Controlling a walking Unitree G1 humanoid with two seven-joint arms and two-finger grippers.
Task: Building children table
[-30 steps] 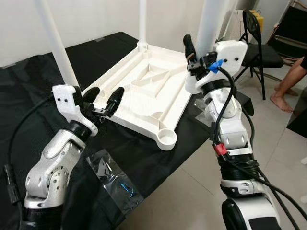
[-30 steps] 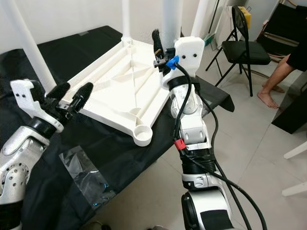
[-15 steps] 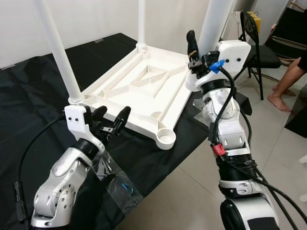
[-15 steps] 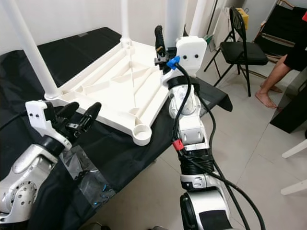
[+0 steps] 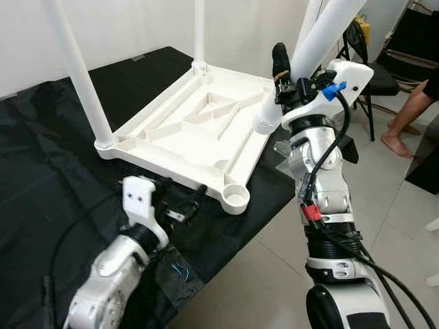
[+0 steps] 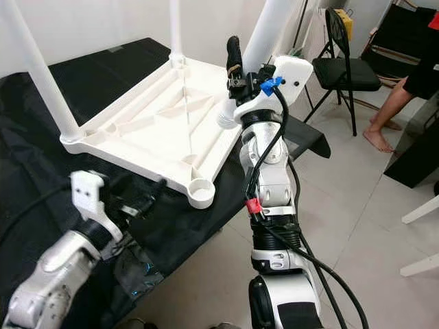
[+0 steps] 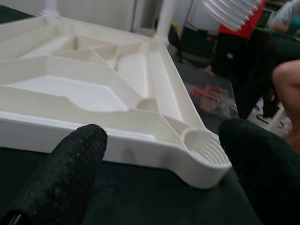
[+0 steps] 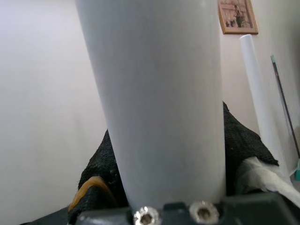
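A white plastic tabletop (image 5: pixel 206 127) lies upside down on black cloth. Three white legs stand in it, at the left, far and right corners. My right gripper (image 5: pixel 295 68) is shut on a fourth white leg (image 5: pixel 312 51), which is tilted. Its threaded end (image 5: pixel 264 122) hangs just off the tabletop's right corner. The right wrist view has that leg (image 8: pixel 159 93) between both fingers (image 8: pixel 101 173). The near corner socket (image 5: pixel 236 199) holds nothing. My left gripper (image 5: pixel 182 205) is open, low over the cloth, just before the tabletop's front edge (image 7: pixel 93 136).
A crumpled clear plastic bag (image 5: pixel 171 267) lies on the cloth near my left arm. The cloth-covered surface ends close to the near corner socket, with tiled floor beyond. A black folding chair (image 5: pixel 374 72) and a person's bare leg (image 5: pixel 410 113) are at the right.
My right gripper has tipped the leg from upright to slanted, so its threaded end now shows beside the corner. My left arm has dropped and drawn back toward the front edge, fingers still apart.
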